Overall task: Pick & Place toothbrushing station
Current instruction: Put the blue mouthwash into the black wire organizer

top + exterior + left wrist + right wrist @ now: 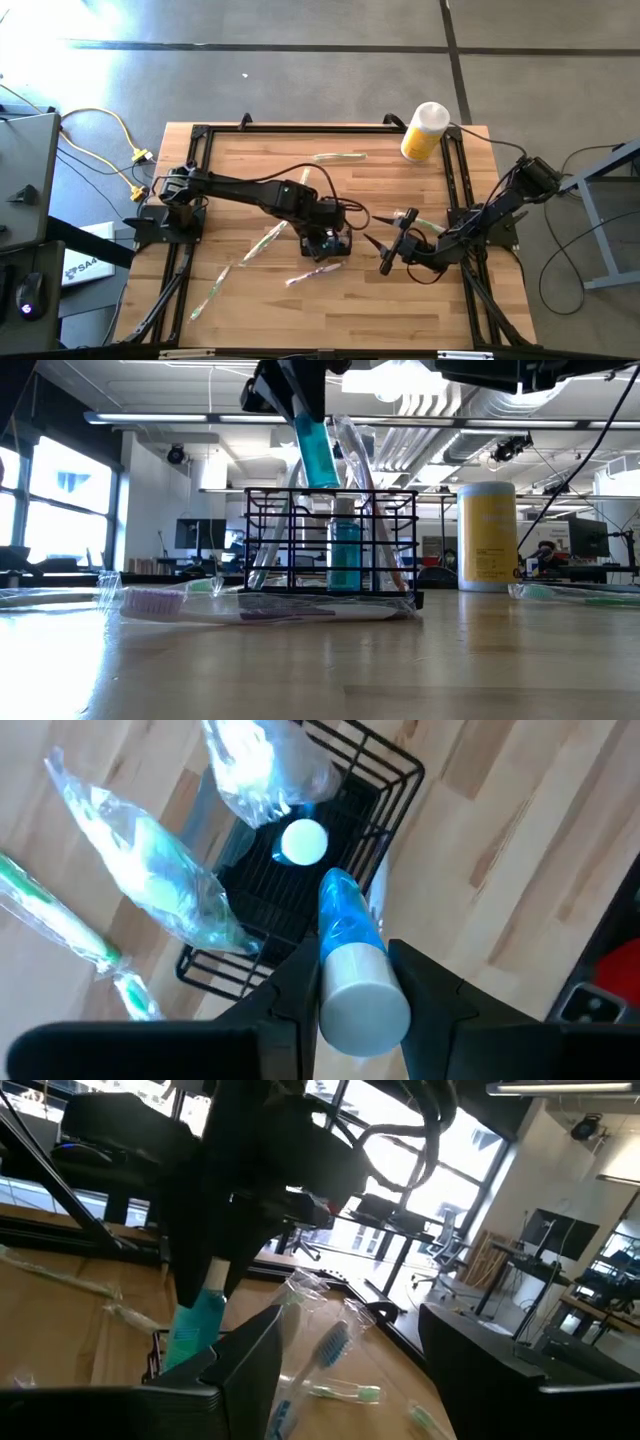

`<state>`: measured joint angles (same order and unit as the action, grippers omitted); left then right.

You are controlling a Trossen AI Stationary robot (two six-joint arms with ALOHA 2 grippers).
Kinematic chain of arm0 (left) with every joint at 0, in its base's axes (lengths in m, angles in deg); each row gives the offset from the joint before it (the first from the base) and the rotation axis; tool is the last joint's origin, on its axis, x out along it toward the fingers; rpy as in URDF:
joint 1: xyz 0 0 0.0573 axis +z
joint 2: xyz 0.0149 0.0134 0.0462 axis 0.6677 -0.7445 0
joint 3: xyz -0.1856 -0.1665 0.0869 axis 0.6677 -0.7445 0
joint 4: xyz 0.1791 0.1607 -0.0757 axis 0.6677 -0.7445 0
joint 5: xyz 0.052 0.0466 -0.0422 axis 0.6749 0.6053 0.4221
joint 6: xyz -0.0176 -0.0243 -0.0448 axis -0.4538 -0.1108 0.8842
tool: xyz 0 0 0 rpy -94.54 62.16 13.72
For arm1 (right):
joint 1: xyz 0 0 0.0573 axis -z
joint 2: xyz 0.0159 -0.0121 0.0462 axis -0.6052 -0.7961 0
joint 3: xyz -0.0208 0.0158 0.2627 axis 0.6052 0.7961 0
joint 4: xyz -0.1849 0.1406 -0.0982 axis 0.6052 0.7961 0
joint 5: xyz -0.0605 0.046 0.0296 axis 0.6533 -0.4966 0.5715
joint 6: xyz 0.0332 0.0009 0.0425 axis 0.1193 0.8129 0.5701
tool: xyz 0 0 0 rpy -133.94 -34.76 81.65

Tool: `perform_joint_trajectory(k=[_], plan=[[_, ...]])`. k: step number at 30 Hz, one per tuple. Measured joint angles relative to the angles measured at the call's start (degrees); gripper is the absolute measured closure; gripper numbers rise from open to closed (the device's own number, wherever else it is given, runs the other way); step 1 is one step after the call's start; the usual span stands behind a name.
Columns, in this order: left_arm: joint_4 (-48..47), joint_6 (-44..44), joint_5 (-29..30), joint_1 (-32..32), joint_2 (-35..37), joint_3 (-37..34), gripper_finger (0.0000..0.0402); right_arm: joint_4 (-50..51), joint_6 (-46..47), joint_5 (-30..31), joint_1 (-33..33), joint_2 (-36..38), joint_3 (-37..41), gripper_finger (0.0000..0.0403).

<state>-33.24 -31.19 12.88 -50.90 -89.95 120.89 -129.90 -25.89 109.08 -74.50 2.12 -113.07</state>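
Bench point(300, 310) of pale wood. Left arm is reaching in to mid-bench; left gripper point(350, 982) is hovering over the station point(332, 540), jaws clamped on a blue tube point(350, 955) with a white cap, tilted above the rack. Station is sitting mid-bench, holding wrapped brushes point(150, 880) and another tube point(345, 552). Right gripper point(392, 243) is waiting just beside it toward the right edge, fingers partly open. Yellow bottle point(424, 131) is standing near the far right corner. Loose brushes point(318, 272) are lying nearby.
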Motion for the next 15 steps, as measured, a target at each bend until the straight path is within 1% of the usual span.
perform_joint_trajectory(k=[3, 6, 10, 15], plan=[[0.2, -5.0, 0.4, 0.0, 0.1, 0.0, 0.0313, 0.1, 0.0, 0.0, 0.0, 0.0, 0.0, 0.0177], [0.5, -10.9, 3.3, 0.0, 0.1, 0.0, 0.0313, 0.2, 0.0, 0.0, 0.0, 0.0, 0.0, 0.0177], [1.1, -19.1, 3.3, -0.1, 0.1, 0.0, 0.0313, 0.2, 0.0, 0.0, 0.0, 0.0, 0.0, 0.0177], [1.1, -26.1, 3.0, -0.9, 0.1, 0.0, 0.0313, 0.2, 0.0, 0.0, 0.0, 0.0, 0.0, 0.0177]])
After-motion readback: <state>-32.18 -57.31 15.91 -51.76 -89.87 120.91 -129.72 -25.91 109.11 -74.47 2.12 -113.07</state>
